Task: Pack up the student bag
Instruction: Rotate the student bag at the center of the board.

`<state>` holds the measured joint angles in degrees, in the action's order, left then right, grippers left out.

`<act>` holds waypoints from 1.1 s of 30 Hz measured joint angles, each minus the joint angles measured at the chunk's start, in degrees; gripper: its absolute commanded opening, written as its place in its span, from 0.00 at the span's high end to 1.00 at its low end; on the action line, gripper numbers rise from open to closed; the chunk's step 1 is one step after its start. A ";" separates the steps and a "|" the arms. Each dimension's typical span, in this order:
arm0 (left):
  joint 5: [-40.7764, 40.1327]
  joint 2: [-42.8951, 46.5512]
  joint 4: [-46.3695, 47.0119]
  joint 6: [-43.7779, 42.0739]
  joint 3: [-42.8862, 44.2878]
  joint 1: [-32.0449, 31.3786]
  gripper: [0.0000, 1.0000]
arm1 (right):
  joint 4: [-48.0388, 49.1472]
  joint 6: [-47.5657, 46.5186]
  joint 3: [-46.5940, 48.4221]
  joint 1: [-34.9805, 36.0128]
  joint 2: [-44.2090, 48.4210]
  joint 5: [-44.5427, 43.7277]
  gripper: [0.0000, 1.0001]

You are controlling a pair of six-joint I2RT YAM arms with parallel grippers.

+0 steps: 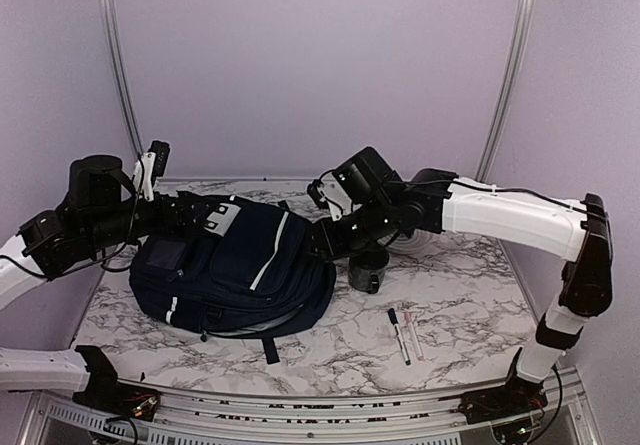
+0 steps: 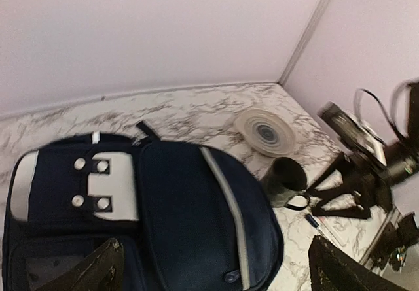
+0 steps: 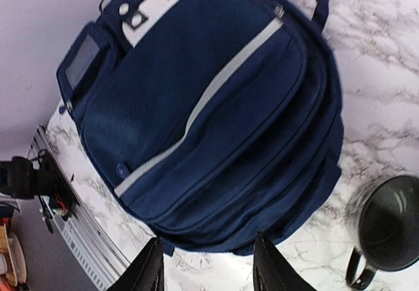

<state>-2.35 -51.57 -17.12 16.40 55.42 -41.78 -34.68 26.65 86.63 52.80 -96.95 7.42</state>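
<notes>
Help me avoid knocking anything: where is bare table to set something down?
Free: the near edge of the table between the student bag and the two markers; the far strip between bag and back wall. Crowded: right of the bag, where mug and plate sit close together.

The student bag (image 1: 235, 265) is a bulky navy-blue backpack lying flat on its back on the marble tabletop (image 1: 480, 305), with its front pockets facing up. A pale grey stripe runs slantwise across the front pocket, and a white patch with four studs sits near the top end. The bag lies right under the left pincer (image 2: 216, 265), and its rounded edge is just beneath the right pincer (image 3: 209, 265)
</notes>
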 measured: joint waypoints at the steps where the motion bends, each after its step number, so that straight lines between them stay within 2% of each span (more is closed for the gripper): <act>1: 0.24 0.15 0.26 2.10 -1.95 2.86 0.01 | -0.76 0.37 -0.66 1.18 -0.07 -0.66 0.54; 4: 0.46 -0.70 0.07 10.10 -9.84 12.13 0.01 | -1.97 2.32 -4.57 5.51 -0.09 -1.16 0.48; 9: -4.00 -5.18 -2.73 19.21 -11.93 16.35 0.01 | -0.13 5.11 -10.54 6.56 -2.64 1.73 0.44; 12: -5.99 -4.61 -2.54 22.23 -13.31 19.56 0.01 | 2.16 5.99 -11.89 6.56 -5.97 2.78 0.44; 16: -6.49 -2.78 -1.77 26.38 -19.28 26.69 0.01 | 5.31 6.08 -10.64 5.66 -10.84 4.02 0.46; 18: -5.64 -2.47 -0.13 28.15 -22.60 27.82 0.01 | 5.70 5.42 -7.67 4.33 -13.75 5.42 0.47; 25: -1.86 -1.68 3.23 33.29 -29.29 26.91 0.31 | 4.96 1.70 4.61 -3.82 -21.94 7.50 0.49; 29: -1.22 5.46 2.34 36.87 -32.20 19.69 0.47 | 2.91 -0.61 13.38 -8.72 -25.94 6.51 0.49; 33: -0.94 15.87 0.17 37.97 -32.24 13.53 0.53 | 2.27 -2.38 14.84 -10.78 -24.09 4.00 0.49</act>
<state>-3.29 -35.70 -16.95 54.37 23.18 -28.25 -32.40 24.27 101.47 42.02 -121.03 11.42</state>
